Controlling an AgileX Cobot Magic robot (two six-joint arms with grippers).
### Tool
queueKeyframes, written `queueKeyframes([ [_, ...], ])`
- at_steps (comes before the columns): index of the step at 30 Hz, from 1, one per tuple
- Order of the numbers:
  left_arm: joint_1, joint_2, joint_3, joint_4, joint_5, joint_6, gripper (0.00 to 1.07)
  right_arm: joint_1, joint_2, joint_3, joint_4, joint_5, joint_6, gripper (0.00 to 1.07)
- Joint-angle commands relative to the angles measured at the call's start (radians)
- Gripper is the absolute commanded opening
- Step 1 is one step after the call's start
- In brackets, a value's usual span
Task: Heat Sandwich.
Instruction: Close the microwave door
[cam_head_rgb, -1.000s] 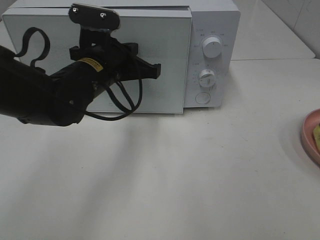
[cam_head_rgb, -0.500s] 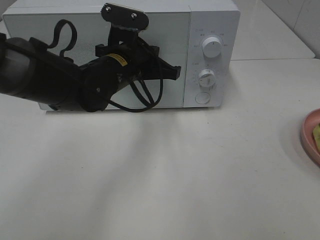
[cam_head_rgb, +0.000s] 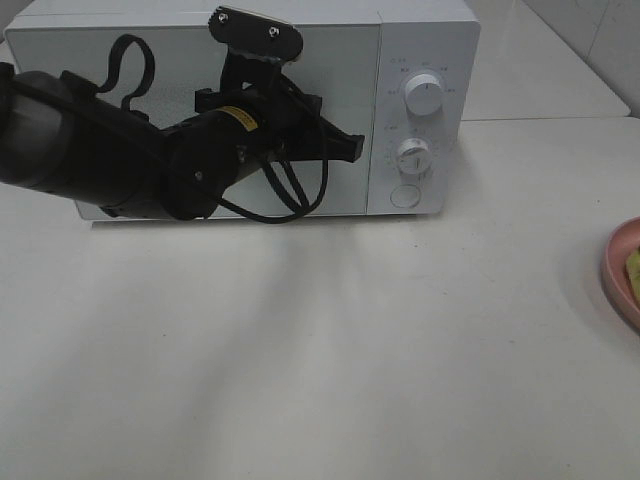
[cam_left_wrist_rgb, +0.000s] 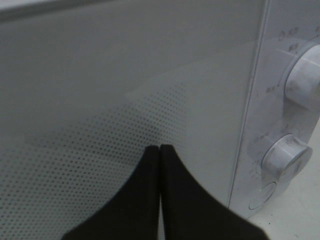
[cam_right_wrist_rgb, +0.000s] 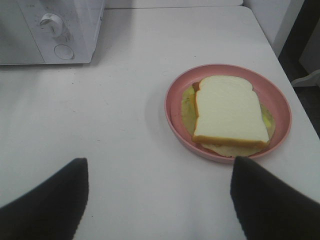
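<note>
- A plain white surface (cam_head_rgb: 330, 350) fills the scene, with a white microwave (cam_head_rgb: 420, 60) at its back edge and pale tiles behind.
- A second ago the microwave door (cam_head_rgb: 340, 60) stood swung out towards the camera; now it lies flush with the control panel, so it reads as closed.
- The left end effector (cam_left_wrist_rgb: 159, 150) has its fingers pressed together, holding nothing, tips just at the dotted door glass near the knob side; it has moved in with the door, which suggests it pushed it shut.
- The sandwich (cam_right_wrist_rgb: 227, 112) sits on the pink plate (cam_right_wrist_rgb: 172, 100) out on the surface, well apart from the microwave, at the right edge of the high view.
- The right end effector (cam_right_wrist_rgb: 157, 192) hangs spread wide and empty above the surface, near the plate.
- Judgement: with the sandwich outside a closed oven, heating has not begun; the door will need opening before loading.
</note>
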Motion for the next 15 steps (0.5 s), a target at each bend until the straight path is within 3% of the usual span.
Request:
queueKeyframes([
  [1, 0.037, -0.033, 0.023, -0.069, -0.072, -0.001, 0.0, -0.008, -0.026, 0.001, 0.001, -0.011, -0.011, 0.75],
  [15, -0.031, -0.187, 0.245, -0.084, 0.014, -0.002, 0.0, -0.008, -0.026, 0.001, 0.001, -0.011, -0.01, 0.75],
])
